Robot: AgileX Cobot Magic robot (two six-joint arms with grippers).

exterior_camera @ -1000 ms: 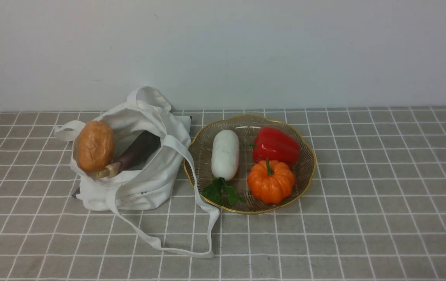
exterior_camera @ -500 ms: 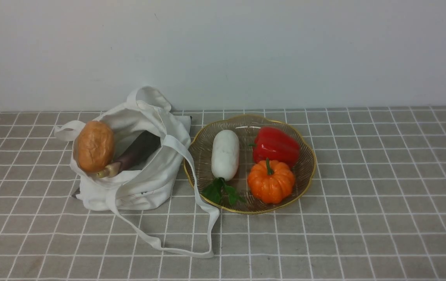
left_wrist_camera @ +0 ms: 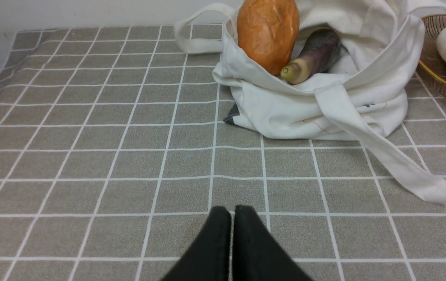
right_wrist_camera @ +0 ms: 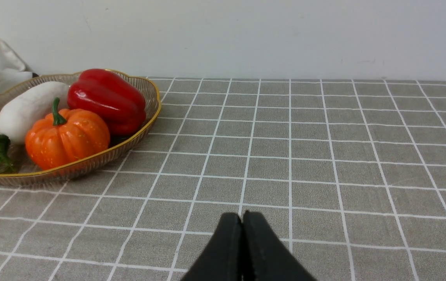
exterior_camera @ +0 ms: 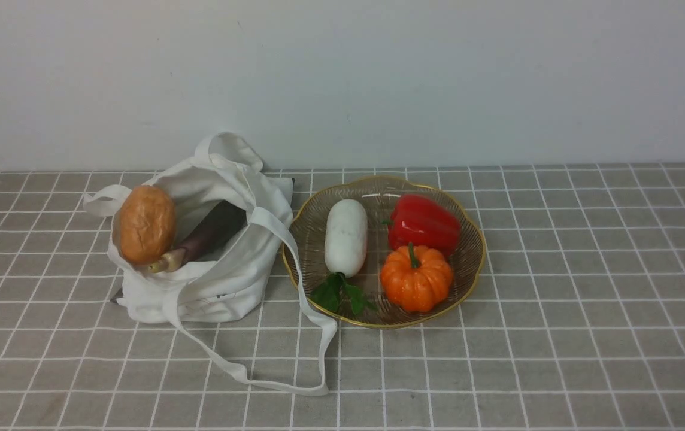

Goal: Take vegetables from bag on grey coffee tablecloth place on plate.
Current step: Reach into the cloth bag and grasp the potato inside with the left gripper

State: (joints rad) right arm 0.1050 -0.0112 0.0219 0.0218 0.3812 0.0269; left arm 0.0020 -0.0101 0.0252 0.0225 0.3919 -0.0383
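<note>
On the grey checked tablecloth [exterior_camera: 558,299], potato [exterior_camera: 146,222] and eggplant [exterior_camera: 208,233] sit in the white bag [exterior_camera: 223,287] beside the plate [exterior_camera: 474,251]; my left gripper [left_wrist_camera: 232,212] and right gripper [right_wrist_camera: 242,218] are clenched, empty.

In bag [exterior_camera: 223,287]: 2 items, 1 potato [exterior_camera: 146,223] + 1 eggplant [exterior_camera: 211,233]. On plate [exterior_camera: 475,251]: 3 items, 1 white radish [exterior_camera: 346,237] w/ 1 green leaf bunch [exterior_camera: 339,293], 1 red pepper [exterior_camera: 424,224], 1 orange pumpkin [exterior_camera: 416,279]. Sum of those: 5. Bags: 1. Plates: 1. Tablecloth [exterior_camera: 558,329]: 1. Arms' ends seen: 2, i.e. 1 left gripper [left_wrist_camera: 232,212] + 1 right gripper [right_wrist_camera: 242,216], w/ 2 black fingers [left_wrist_camera: 215,242] ea., 4 in all.
</note>
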